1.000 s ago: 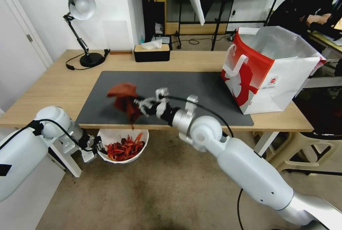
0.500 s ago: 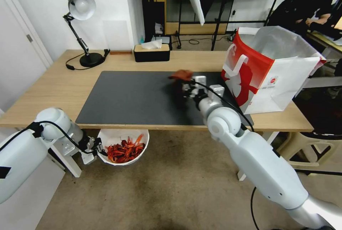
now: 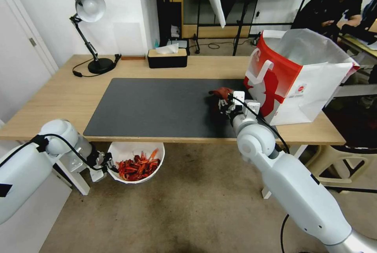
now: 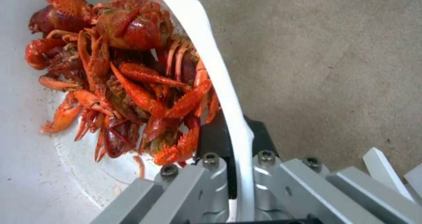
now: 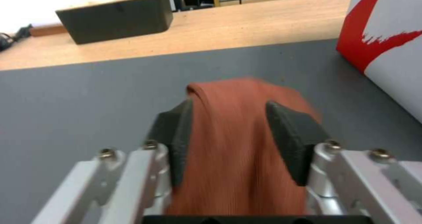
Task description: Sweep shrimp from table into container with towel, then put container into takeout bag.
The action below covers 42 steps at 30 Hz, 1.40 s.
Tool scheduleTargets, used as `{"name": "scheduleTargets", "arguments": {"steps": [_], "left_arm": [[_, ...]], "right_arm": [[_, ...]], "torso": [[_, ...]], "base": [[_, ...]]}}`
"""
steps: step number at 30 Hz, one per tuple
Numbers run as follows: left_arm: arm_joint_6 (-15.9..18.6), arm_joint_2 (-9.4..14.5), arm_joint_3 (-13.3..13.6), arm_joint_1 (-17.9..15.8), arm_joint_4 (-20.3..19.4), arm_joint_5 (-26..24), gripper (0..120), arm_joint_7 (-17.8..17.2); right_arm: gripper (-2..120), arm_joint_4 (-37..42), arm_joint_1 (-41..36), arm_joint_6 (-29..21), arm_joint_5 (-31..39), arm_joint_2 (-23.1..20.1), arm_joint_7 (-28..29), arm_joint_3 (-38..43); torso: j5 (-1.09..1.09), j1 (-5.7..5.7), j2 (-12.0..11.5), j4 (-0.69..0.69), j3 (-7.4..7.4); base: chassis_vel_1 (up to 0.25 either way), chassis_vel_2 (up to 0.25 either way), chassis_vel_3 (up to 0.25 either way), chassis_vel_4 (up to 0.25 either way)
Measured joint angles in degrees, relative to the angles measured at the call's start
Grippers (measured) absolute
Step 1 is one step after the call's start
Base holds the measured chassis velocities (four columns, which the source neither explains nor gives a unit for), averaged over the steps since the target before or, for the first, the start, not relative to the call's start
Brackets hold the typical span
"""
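Bowl [image 3: 135,155] of shrimp [image 3: 138,165] is pinched at its rim by the left tool [image 3: 107,164] below the table [image 3: 59,96]. Towel [image 3: 221,92] is being released by the right tool [image 3: 224,102] beside the bag [image 3: 298,76].

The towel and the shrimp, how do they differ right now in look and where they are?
The towel is one dull rust-brown soft cloth; the shrimp are many glossy bright red-orange pieces with legs and claws. The towel sits above the dark mat, being released by the right tool; the shrimp lie heaped in the white container below the table's front edge, its rim gripped by the left tool. Both are reddish.
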Motion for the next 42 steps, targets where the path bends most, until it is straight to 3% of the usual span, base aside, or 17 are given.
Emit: {"name": "scheduleTargets", "arguments": {"steps": [8,11,13,15,17,19,21,27,37,42], "left_arm": [[0.0,-0.1,0.0,0.3,-0.3,0.2,0,0.0],[0.0,-0.2,-0.1,0.6,-0.4,0.3,0,0.0],[0.0,-0.2,-0.1,0.6,-0.4,0.3,0,0.0],[0.0,-0.3,-0.1,0.9,-0.4,0.4,0,0.0],[0.0,-0.4,-0.1,0.9,-0.4,0.5,0,0.0],[0.0,-0.6,-0.1,1.1,-0.3,0.6,0,0.0],[0.0,-0.6,-0.1,1.1,-0.3,0.7,0,0.0],[0.0,-1.3,-0.1,1.7,-0.3,1.2,0,-0.1],[0.0,-0.7,0.0,4.4,-1.4,2.7,0,-0.2],[0.0,0.4,0.1,6.4,-4.7,3.0,0,-0.4]], "right_arm": [[75,1.5,-2.3,1.7,-0.2,-0.7,-0.4,1.7],[90,3.8,-6.9,5.9,-2.2,-2.0,-3.9,4.0],[92,3.8,-7.1,6.1,-2.3,-2.1,-4.1,4.1],[99,6.1,-13.2,12.5,-7.1,-4.2,-9.1,6.8],[99,6.6,-14.4,13.7,-8.0,-4.5,-9.9,7.3],[100,9.1,-20.6,19.0,-11.9,-6.0,-13.1,10.3],[100,9.1,-20.6,19.0,-11.9,-6.0,-13.1,10.3],[100,12.5,-34.8,32.1,-19.4,-6.7,-22.1,16.9],[100,12.7,-45.9,37.6,-24.8,-2.9,-25.5,19.6],[100,12.4,-50.0,38.9,-27.9,-0.7,-26.0,19.0]], "torso": [[0.00,0.00,0.0,0.01,0.00],[0.00,0.00,0.0,0.01,0.00],[0.01,0.00,0.0,0.01,0.00],[0.01,0.00,0.0,0.00,0.00],[0.01,0.00,0.0,0.00,0.00],[0.00,0.00,0.0,-0.02,-0.01],[0.00,0.00,0.0,-0.02,-0.01],[-0.01,0.00,0.0,0.00,-0.01],[-0.01,-0.01,0.0,0.01,-0.01],[-0.01,0.00,0.0,-0.01,0.00]], "base": [[0.000,0.000,0.000,0.000],[0.000,0.000,0.000,0.000],[0.000,0.000,0.000,0.000],[0.000,0.000,0.000,0.000],[0.000,0.000,0.000,0.000],[0.000,0.000,0.000,0.000],[0.000,0.000,0.000,0.000],[0.000,0.000,0.000,0.000],[0.000,0.000,0.000,0.000],[0.000,0.000,0.000,0.000]]}}
